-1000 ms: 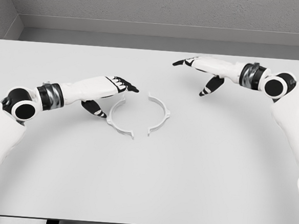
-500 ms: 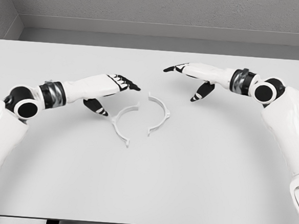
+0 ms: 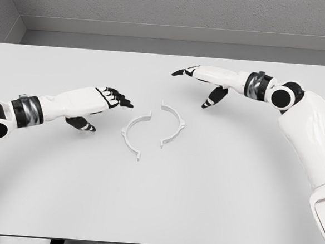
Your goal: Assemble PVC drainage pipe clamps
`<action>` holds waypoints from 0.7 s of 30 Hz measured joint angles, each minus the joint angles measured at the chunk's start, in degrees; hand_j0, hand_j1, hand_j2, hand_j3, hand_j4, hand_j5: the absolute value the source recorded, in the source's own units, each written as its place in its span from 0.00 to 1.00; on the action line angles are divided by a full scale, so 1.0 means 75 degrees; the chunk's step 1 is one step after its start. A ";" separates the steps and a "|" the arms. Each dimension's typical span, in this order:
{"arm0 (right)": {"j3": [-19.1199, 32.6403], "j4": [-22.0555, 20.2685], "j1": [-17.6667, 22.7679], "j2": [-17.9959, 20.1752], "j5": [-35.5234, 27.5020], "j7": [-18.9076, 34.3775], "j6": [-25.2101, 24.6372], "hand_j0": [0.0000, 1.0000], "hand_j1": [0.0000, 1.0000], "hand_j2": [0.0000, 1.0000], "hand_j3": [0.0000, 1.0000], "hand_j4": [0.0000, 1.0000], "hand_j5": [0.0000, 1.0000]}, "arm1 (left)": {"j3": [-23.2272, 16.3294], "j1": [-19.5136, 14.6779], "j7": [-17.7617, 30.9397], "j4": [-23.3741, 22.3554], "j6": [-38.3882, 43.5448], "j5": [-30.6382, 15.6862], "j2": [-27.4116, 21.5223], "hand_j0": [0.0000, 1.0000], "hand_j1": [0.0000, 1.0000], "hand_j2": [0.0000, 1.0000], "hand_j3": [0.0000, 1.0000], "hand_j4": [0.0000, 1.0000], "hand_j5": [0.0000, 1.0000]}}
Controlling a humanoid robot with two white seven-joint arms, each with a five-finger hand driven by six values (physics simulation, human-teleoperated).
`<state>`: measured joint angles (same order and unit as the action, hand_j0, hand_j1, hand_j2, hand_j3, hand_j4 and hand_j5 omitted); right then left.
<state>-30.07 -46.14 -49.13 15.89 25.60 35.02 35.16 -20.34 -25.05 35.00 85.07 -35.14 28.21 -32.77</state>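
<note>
Two white half-ring clamp pieces lie flat on the table near its middle. The left clamp half curves open toward the right, the right clamp half curves open toward the left, and a gap separates their ends. My left hand hovers just left of the left half with fingers extended, holding nothing. My right hand reaches in from the right, above and behind the right half, fingers spread and empty.
The grey table stretches wide around the pieces. A wall runs along its far edge. The table's front edge lies near the bottom of the view.
The left hand pushed the left clamp half, turning it, then drew back to the left. The right hand has moved leftward toward the clamp pieces.
</note>
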 measured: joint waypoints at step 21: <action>0.0670 0.0080 -0.0129 0.0899 -0.0087 0.0000 0.0001 1.00 1.00 1.00 1.00 1.00 1.00 | -0.0310 0.0047 0.0004 0.0064 -0.0003 0.0318 0.1179 1.00 1.00 1.00 1.00 1.00 1.00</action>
<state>-25.05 -45.53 -50.10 22.63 24.94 35.03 35.16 -22.67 -24.70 35.03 85.55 -35.16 30.59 -23.92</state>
